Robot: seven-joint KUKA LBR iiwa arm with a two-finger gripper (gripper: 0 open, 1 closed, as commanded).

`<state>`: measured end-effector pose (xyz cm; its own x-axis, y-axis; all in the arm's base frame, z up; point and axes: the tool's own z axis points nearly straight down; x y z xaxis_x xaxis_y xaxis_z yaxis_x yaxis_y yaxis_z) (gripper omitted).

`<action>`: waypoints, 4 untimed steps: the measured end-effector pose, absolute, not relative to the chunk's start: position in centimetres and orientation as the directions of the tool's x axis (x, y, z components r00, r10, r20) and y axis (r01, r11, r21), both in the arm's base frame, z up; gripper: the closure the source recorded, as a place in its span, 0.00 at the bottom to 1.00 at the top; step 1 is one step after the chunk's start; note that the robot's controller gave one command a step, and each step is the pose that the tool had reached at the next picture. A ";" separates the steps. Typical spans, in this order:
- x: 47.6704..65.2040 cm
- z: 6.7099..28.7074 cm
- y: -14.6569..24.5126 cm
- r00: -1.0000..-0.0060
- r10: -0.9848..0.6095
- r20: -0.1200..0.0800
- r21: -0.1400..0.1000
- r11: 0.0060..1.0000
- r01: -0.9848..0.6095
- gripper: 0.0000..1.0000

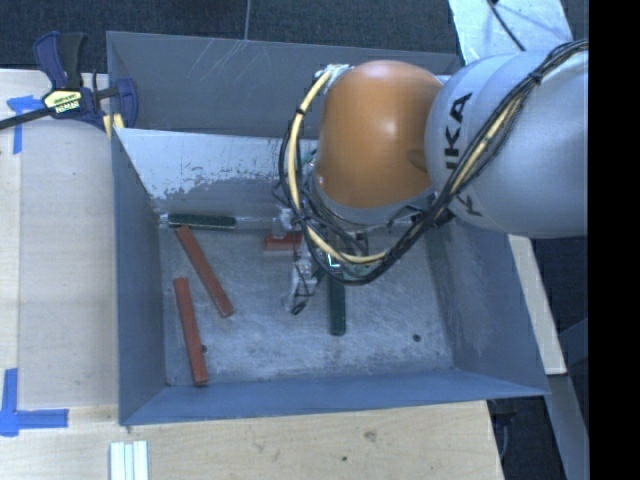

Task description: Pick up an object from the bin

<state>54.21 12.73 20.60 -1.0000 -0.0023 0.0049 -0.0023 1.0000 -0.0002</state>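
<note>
As we start lower left in the grey bin, a reddish-brown stick lies beside a second slanted stick; mid-frame the claw hangs low, its spread impossible to tell, a dark green stick just right; beyond, a small red piece.

Quick layout from my feed, everything taken off the marker, which lies on the bin floor about mid-bin. The gripper hangs just left of the marker in my view. Behind the marker and a bit left, toward the back wall, there's a small block. Further left along that back wall lies a pen. Well left of the marker is a slanted stick, and left-front of the marker, nearest the left wall, a second stick.
</note>
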 end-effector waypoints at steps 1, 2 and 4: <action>58.3 6.9 9.9 -0.972 0.237 -0.005 0.003 0.972 0.237 0.00; 57.7 7.2 2.3 -0.979 0.204 -0.006 -0.002 0.979 0.204 0.00; 58.9 21.2 1.3 -0.974 0.228 -0.012 0.002 0.974 0.228 1.00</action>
